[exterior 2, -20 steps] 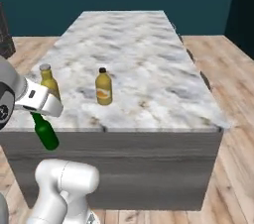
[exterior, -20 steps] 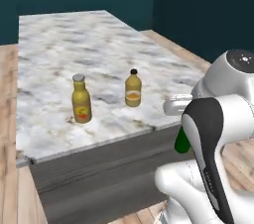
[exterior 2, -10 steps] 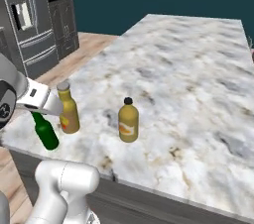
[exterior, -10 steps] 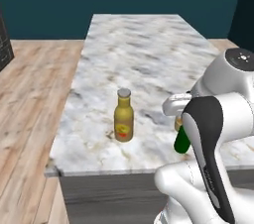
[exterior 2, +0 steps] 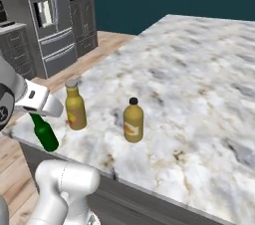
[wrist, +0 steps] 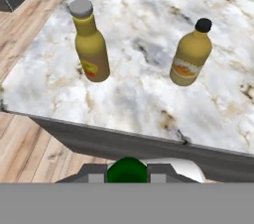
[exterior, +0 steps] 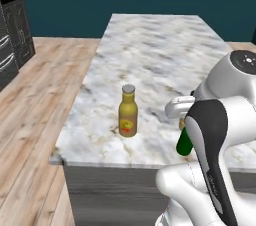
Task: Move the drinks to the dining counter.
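1. The hand [exterior 2: 37, 114] is closed on the neck of the small dark-green bottle [exterior 2: 46, 135], which hangs below it, tilted, off the near edge of the table [exterior 2: 199, 94].
2. In the hand view the green bottle [wrist: 127, 171] sits between the two fingertips [wrist: 97, 172], and the hand looks down over the table's near edge.
3. The arm's white wrist reaches toward the table from the near side, higher than its top.
4. The tall amber bottle [exterior 2: 75, 105] with a grey cap stands upright on the table near the hand.
5. The squat amber jug [exterior 2: 133, 120] with a black cap stands upright beside it, apart from it.
6. A steel refrigerator [exterior 2: 50, 17] stands at the far left, across the wooden floor [exterior: 35, 95].
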